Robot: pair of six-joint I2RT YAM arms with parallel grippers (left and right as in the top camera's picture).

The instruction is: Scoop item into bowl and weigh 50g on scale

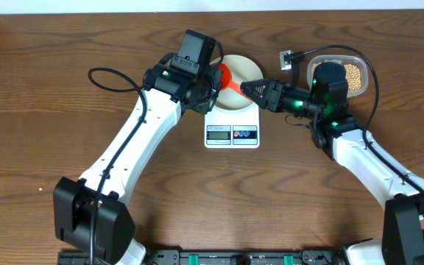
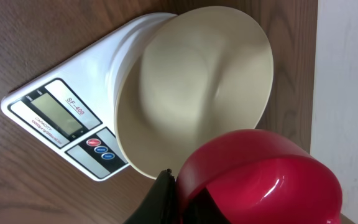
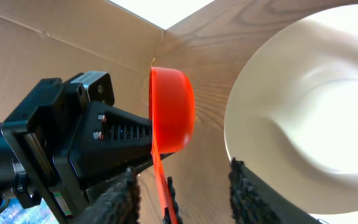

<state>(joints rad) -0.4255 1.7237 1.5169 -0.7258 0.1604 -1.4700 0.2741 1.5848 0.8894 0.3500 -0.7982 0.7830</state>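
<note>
The white bowl (image 1: 246, 69) stands empty on the white scale (image 1: 232, 136); both also show in the left wrist view (bowl (image 2: 197, 81), scale (image 2: 55, 112)). My left gripper (image 1: 213, 79) is shut on a red scoop (image 1: 225, 73) and holds it over the bowl's left rim, with the cup (image 2: 260, 180) against its finger (image 2: 168, 180). The scoop's handle points right. My right gripper (image 1: 256, 89) is open, and the handle (image 3: 160, 180) lies between its fingers (image 3: 185, 186). The tan beans (image 1: 354, 76) lie in a clear tub (image 1: 344, 57) behind the right arm.
A cardboard wall (image 3: 55, 43) stands along the table's far left edge. The small black and white object (image 1: 288, 59) left of the tub is my right wrist camera. The scale's display (image 2: 58, 115) is too dim to read.
</note>
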